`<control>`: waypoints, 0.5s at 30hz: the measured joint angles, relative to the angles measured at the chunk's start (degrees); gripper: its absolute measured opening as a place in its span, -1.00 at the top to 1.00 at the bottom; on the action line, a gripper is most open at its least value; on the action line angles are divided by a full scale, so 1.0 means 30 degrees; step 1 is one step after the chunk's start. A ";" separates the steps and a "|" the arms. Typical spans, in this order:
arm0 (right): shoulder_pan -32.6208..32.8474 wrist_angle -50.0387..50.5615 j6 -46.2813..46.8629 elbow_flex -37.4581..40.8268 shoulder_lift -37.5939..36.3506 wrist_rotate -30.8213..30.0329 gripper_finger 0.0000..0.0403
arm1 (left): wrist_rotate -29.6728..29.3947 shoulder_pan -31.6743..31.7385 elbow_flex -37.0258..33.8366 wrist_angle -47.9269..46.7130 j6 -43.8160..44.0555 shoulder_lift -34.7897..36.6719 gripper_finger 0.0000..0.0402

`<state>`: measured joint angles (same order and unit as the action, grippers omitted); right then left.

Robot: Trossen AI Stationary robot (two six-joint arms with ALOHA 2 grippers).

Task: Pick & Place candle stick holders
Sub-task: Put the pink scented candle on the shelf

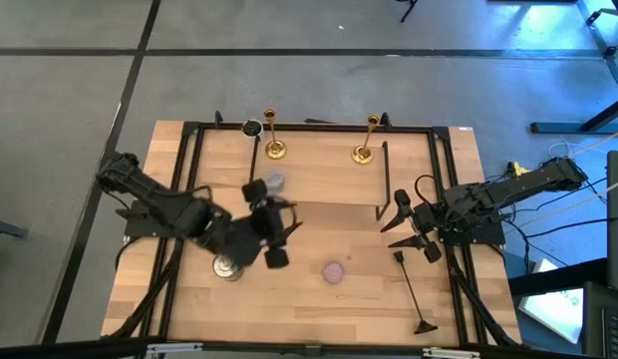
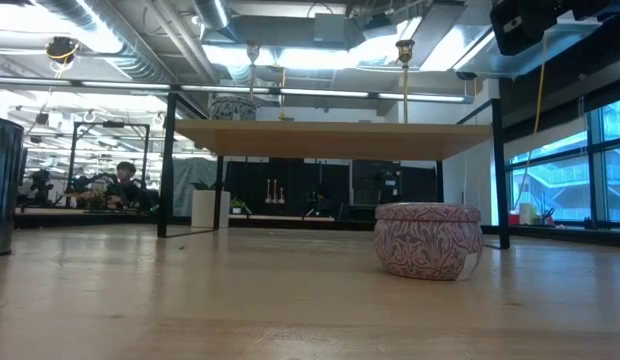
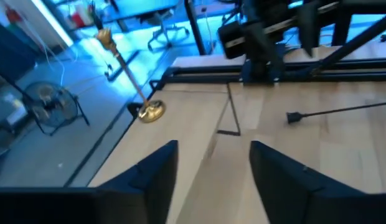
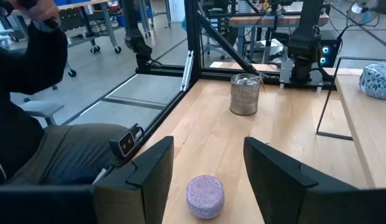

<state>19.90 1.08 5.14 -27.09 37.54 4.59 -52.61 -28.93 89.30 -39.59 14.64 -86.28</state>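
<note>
Two slim gold candle stick holders stand upright on their round bases near the table's far edge, one at the left and one at the right. The right one also shows in the left wrist view. My left gripper is open and empty over the table's middle left, well short of them; its fingers show apart in the left wrist view. My right gripper is open and empty at the middle right, pointing toward the table's left; it also shows in its own wrist view.
A pink candle lies ahead of my right gripper and shows in its wrist view. A blue-grey candle, a silver tin, a black rod with a foot and a black wire frame are on the table. A seated person is beyond the table edge.
</note>
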 joint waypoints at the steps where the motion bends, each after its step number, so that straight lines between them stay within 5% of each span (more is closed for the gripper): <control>1: 0.0004 0.0000 -0.0001 0.0000 0.0000 -0.0002 0.02 | -0.0088 -0.0326 0.0000 0.0000 0.0018 0.0000 0.16; 10: 0.0211 0.0088 0.0642 0.0000 0.0050 0.0049 0.02 | 0.2087 -0.2620 0.0000 -0.0323 0.2502 -0.0935 0.46; 15: 0.0670 -0.0685 0.0829 0.0000 0.0774 0.0048 0.02 | 0.0552 -0.3872 0.0000 -0.0135 0.2983 -0.2692 0.44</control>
<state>21.92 -0.97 7.63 -27.09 39.86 4.73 -50.96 -40.54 89.30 -40.00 23.59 -94.36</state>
